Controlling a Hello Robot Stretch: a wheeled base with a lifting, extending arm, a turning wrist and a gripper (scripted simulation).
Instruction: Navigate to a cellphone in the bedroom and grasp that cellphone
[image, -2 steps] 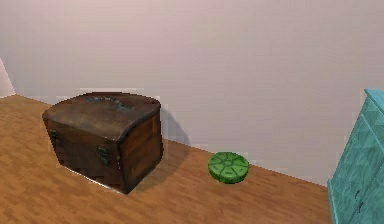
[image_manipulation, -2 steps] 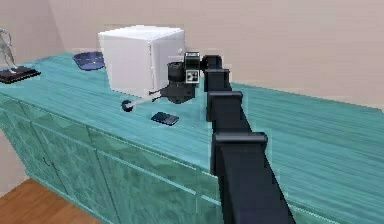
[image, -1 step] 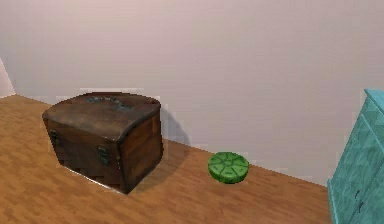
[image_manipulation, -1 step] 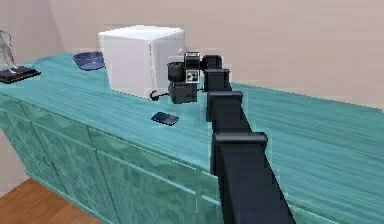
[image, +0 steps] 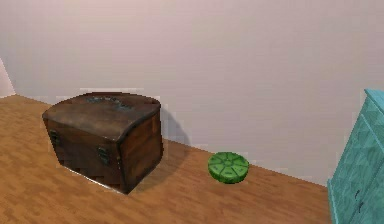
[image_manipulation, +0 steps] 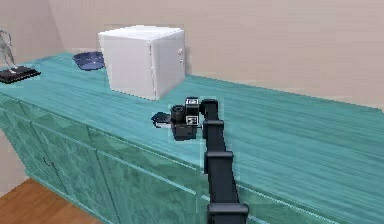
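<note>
In the arm side view my arm (image_manipulation: 217, 160) reaches out over the teal dresser top (image_manipulation: 290, 125). The gripper (image_manipulation: 163, 121) sits at its far end, left of the two white marker squares. A small dark flat thing (image_manipulation: 156, 118), possibly the cellphone, lies on the dresser top right at the fingers. I cannot tell whether the gripper holds it or touches it.
A white box (image_manipulation: 143, 58) stands on the dresser just beyond the gripper, with a blue bowl (image_manipulation: 90, 61) to its left and a silver figurine on a dark flat base (image_manipulation: 18, 73) at the far left. The forward view has a dark wooden chest (image: 105, 137), a green round thing (image: 229, 167) on the floor and a teal cabinet (image: 362, 170).
</note>
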